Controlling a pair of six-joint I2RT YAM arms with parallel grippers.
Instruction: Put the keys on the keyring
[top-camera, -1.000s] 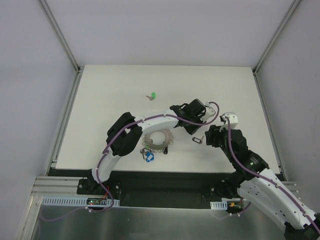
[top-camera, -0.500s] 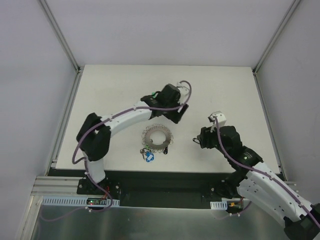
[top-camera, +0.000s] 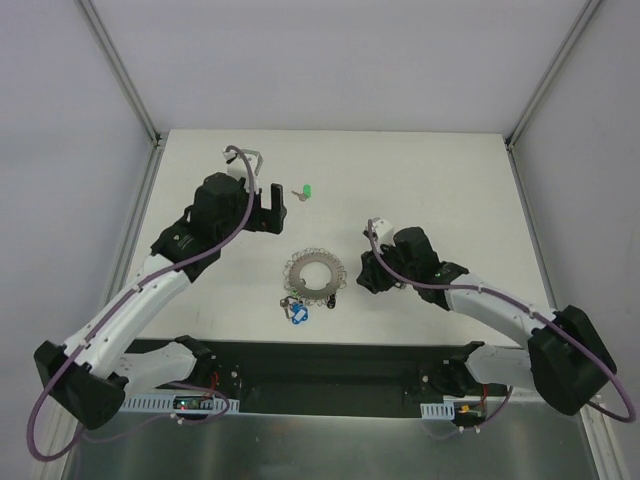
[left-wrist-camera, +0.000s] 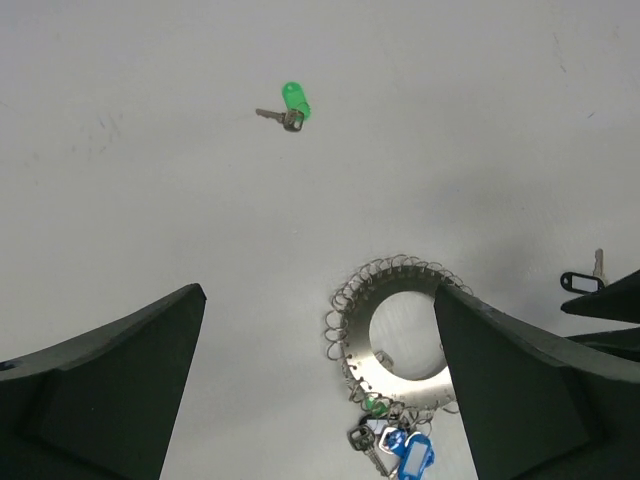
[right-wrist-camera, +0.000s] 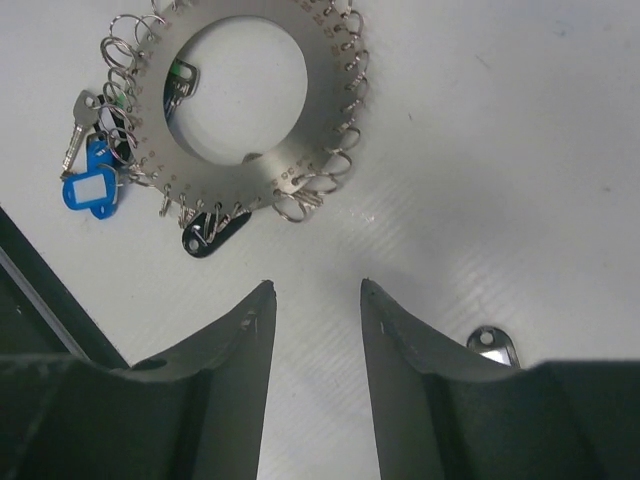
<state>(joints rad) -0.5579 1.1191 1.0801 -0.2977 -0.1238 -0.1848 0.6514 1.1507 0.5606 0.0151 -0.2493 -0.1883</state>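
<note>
the left gripper (top-camera: 274, 207) is hovering over the far left of the table (top-camera: 450, 180), its jaws standing wide apart and gripping nothing. a green key (left-wrist-camera: 292, 105) is lying loose just right of it. the keyring (right-wrist-camera: 320, 105) is lying flat mid-table, with a blue key (right-wrist-camera: 92, 188) and a black key (right-wrist-camera: 212, 230) sitting at its near rim. the right gripper (right-wrist-camera: 315, 290) is hanging just right of the keyring, jaws narrowly apart and empty, with a loose black key (left-wrist-camera: 580, 281) lying beside one finger.

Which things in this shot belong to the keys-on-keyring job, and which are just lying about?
Job in hand:
keyring
loose green key
loose black key
blue key and black-tagged key at the ring's rim

Just lying about:
no stray items visible; otherwise only the table
</note>
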